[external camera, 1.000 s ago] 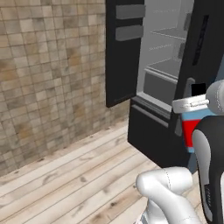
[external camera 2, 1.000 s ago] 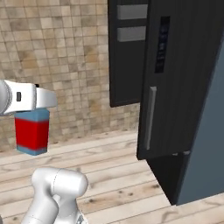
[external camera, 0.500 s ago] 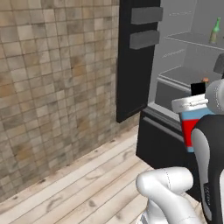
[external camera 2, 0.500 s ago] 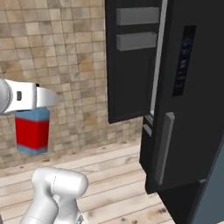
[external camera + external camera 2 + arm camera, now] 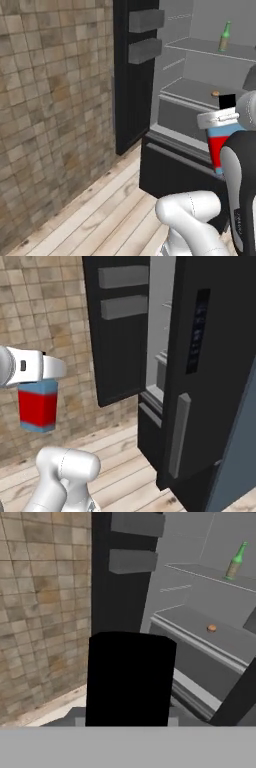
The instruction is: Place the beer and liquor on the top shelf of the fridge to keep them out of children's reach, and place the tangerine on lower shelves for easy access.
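I see my gripper [image 5: 39, 378] pinching the liquor [image 5: 37, 408] at left of frame, bottle hanging below it; beer [image 5: 225, 37] on the shelf [image 5: 210, 49] upper right in the hand view.

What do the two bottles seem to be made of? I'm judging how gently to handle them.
The beer looks like glossy green glass: translucent tint, slim long neck. The liquor, held in the gripper, looks flat and opaque, blue and red; glass or plastic, I can't tell, since the render shows no shine.
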Controlling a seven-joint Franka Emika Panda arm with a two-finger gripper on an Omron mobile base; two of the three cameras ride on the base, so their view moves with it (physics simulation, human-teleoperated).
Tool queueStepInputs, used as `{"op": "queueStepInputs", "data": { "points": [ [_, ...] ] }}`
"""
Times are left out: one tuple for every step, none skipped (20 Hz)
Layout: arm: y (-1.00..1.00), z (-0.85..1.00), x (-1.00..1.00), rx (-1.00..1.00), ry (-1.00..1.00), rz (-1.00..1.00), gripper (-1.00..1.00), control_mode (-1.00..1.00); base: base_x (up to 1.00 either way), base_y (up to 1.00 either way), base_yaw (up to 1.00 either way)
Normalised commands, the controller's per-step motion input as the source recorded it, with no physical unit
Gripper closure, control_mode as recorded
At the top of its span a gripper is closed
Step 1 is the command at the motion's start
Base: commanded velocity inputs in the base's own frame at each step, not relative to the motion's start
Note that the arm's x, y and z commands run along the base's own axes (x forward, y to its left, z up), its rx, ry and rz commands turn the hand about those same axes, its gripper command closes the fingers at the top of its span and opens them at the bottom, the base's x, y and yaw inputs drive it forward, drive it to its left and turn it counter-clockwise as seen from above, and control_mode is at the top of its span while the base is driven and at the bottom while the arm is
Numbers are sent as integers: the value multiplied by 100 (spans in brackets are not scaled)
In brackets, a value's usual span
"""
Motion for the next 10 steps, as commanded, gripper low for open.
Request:
{"op": "queueStepInputs", "data": {
  "points": [
    [0,0,0,0,0,0,100,100,63,0,-42],
    [0,0,0,0,0,0,100,100,64,0,-42],
    [0,0,0,0,0,0,100,100,64,0,-42],
    [0,0,0,0,0,0,100,100,64,0,-42],
    [0,0,0,0,0,0,100,100,64,0,-42],
    [0,0,0,0,0,0,100,100,64,0,-42],
    [0,0,0,0,0,0,100,100,64,0,-42],
    [0,0,0,0,0,0,100,100,64,2,-41],
    [0,0,0,0,0,0,100,100,64,4,-41],
    [0,0,0,0,0,0,100,100,64,7,-41]
  ]
}}
